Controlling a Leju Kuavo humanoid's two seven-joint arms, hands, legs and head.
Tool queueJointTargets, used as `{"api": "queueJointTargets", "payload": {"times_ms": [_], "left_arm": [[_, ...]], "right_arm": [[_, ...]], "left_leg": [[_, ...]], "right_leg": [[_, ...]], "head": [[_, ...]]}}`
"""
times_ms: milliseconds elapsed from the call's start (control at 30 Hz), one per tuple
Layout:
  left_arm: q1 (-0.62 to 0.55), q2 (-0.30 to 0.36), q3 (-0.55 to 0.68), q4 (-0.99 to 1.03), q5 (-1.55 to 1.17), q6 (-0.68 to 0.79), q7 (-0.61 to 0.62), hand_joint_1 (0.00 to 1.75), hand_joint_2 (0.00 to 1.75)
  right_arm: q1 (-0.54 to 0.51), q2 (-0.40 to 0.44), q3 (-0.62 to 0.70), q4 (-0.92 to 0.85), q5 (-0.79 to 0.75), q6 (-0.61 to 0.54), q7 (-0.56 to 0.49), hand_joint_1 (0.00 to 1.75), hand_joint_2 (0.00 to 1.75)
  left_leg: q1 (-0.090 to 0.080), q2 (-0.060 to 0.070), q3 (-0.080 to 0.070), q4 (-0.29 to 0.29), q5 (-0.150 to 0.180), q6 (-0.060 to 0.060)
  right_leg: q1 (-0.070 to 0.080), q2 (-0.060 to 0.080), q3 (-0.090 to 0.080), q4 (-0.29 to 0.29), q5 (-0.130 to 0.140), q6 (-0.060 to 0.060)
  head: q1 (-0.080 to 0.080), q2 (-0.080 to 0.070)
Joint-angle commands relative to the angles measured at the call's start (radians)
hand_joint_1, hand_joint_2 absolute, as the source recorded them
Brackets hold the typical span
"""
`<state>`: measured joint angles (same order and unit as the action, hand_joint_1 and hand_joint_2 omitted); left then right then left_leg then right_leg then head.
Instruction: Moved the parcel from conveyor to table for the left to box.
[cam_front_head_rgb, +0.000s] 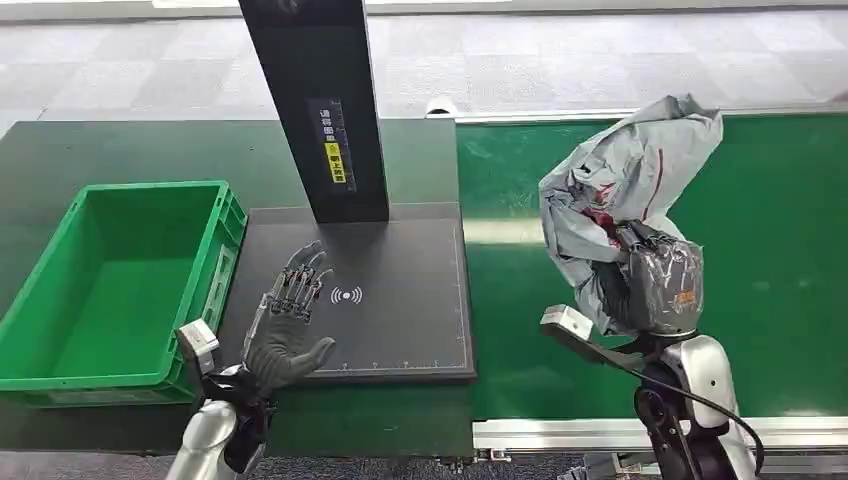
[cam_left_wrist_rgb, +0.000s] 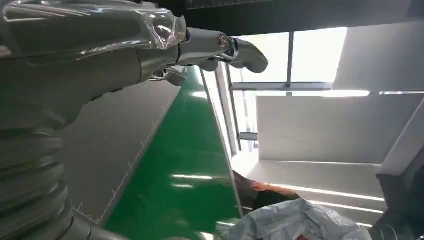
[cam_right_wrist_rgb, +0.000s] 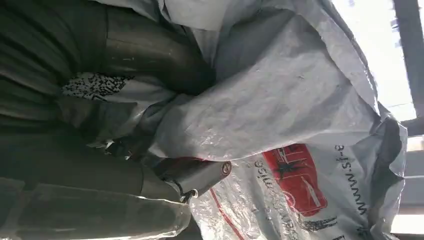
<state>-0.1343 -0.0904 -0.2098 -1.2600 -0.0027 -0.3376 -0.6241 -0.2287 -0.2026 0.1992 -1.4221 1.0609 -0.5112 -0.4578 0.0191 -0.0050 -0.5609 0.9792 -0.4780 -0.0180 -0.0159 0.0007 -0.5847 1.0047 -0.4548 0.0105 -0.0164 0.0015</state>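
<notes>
The right robot hand (cam_front_head_rgb: 655, 285) is clamped on a crumpled grey plastic mailer parcel (cam_front_head_rgb: 625, 190), holding it up above the green conveyor belt (cam_front_head_rgb: 780, 260), with the bag's loose top flopping up and away from the fingers. From close behind that hand, the bag shows a red printed logo (cam_right_wrist_rgb: 295, 177) and a black-and-white code label (cam_right_wrist_rgb: 97, 86) tucked near the thumb, and the grey plastic is bunched tightly in the grip. The left robot hand (cam_front_head_rgb: 290, 325) carries nothing; its fingers (cam_front_head_rgb: 303, 280) are spread apart and stretched forward, palm turned to the right, over the dark scanner pad (cam_front_head_rgb: 400, 300), close to the small white wireless symbol (cam_front_head_rgb: 346, 295) printed on it. A black upright post (cam_front_head_rgb: 320, 100) with a yellow-and-white label (cam_front_head_rgb: 335, 150) rises from the back of that pad. To the left of the pad, a green plastic crate (cam_front_head_rgb: 215, 240) sits on the dark surface (cam_front_head_rgb: 100, 150), its near wall just beside the left wrist. The parcel is well apart from both the pad and the crate, off to the right over the belt. Grey carpet tiles (cam_front_head_rgb: 600, 60) lie beyond the belt.
</notes>
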Motion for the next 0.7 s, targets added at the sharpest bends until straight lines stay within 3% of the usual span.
{"api": "queueJointTargets", "payload": {"times_ms": [33,300,533,700], "left_arm": [[-0.024,0.003,-0.008,0.048,0.003,-0.009,-0.007,0.0,1.75],[-0.056,0.007,-0.008,0.093,0.002,-0.015,-0.018,0.0,1.75],[-0.053,0.012,-0.02,0.096,0.005,-0.004,-0.024,0.0,1.75],[-0.058,0.009,-0.025,0.099,0.016,-0.007,-0.023,0.0,1.75]], "right_arm": [[-0.194,-0.037,0.254,0.173,0.077,0.088,-0.006,1.75,1.75],[-0.352,-0.029,0.483,0.46,0.123,0.249,-0.035,1.75,1.75],[-0.491,-0.014,0.625,0.598,0.067,0.311,-0.084,1.75,1.75],[-0.533,0.027,0.701,0.641,0.045,0.32,-0.107,1.75,1.75]], "left_leg": [[-0.001,0.003,0.001,0.0,0.0,0.001],[0.0,0.004,0.003,-0.001,0.0,0.001],[-0.001,0.005,0.002,0.0,0.0,0.001],[0.0,0.002,0.001,0.0,0.0,0.001]], "right_leg": [[0.0,0.003,0.0,0.0,0.001,-0.001],[0.0,0.004,0.001,-0.001,0.002,-0.001],[0.0,0.005,0.0,0.0,0.001,-0.001],[0.0,0.002,0.0,0.0,0.001,-0.001]], "head": [[0.0,0.0],[0.0,0.0],[0.0,0.0],[0.0,0.0]]}}
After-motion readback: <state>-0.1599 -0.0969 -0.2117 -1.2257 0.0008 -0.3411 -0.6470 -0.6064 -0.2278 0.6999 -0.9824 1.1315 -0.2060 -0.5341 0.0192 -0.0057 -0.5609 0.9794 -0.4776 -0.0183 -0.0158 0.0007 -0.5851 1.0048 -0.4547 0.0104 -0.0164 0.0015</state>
